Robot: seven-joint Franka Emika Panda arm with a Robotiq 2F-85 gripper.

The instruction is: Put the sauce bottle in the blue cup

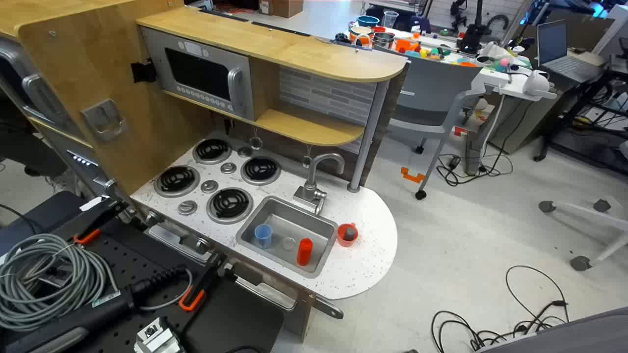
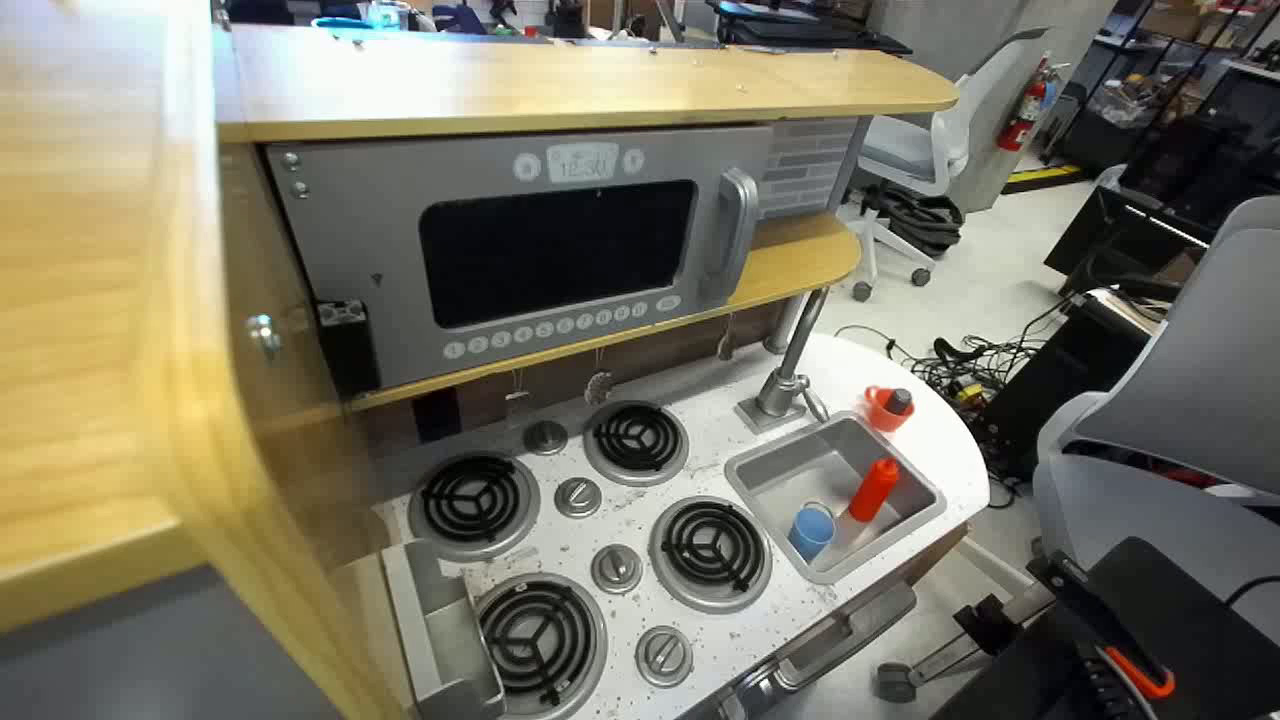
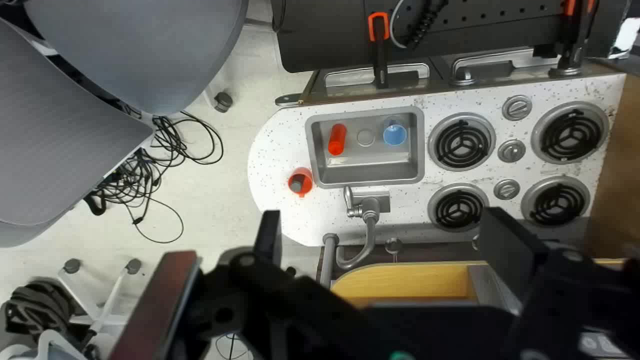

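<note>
inside the sink, the bottle stands neck up.

Gripper partly blurred and cut off at the wrist view's bottom edge, wooden shelf part-hidden behind it.

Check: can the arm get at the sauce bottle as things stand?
Probably yes: the pincer is open, and nothing covers the sauce bottle in the sink. Actual reach can't be judged here.

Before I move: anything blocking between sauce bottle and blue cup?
Nothing visible stands between the sauce bottle and the blue cup; only a round drain mark lies between them in the sink.
</note>
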